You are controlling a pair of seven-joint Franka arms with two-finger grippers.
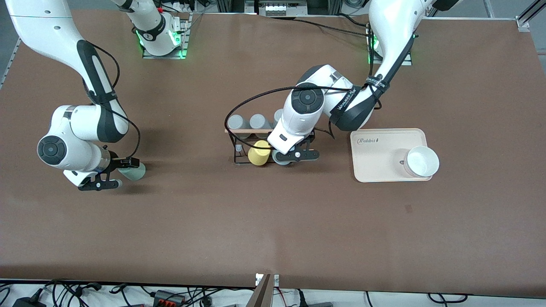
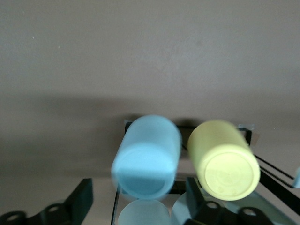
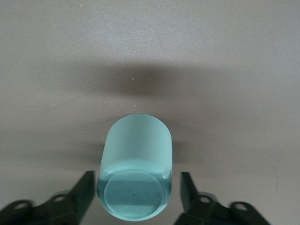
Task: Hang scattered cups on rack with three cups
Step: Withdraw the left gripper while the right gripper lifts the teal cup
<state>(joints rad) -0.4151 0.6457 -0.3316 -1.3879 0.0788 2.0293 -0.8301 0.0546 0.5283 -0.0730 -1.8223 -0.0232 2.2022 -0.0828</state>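
The light blue cup (image 1: pixel 280 158) sits bottom-up on a peg of the black wire rack (image 1: pixel 237 147), beside the yellow tumbler (image 1: pixel 259 152). My left gripper (image 1: pixel 291 157) is at it, open. In the left wrist view the blue cup (image 2: pixel 147 157) lies between the spread fingers (image 2: pixel 80 201) with a gap on each side, and the yellow tumbler (image 2: pixel 224 160) is next to it. The mint green cup (image 1: pixel 133 172) stands bottom-up on the table toward the right arm's end. My right gripper (image 1: pixel 116 175) is open around it; the right wrist view shows this cup (image 3: pixel 136 173) between the fingers (image 3: pixel 86 190), not gripped.
Three grey tumblers (image 1: pixel 257 121) hang on the rack's row farther from the front camera, under the wooden rod (image 1: pixel 249 131). A cream tray (image 1: pixel 377 160) with a white bowl (image 1: pixel 421 162) lies toward the left arm's end.
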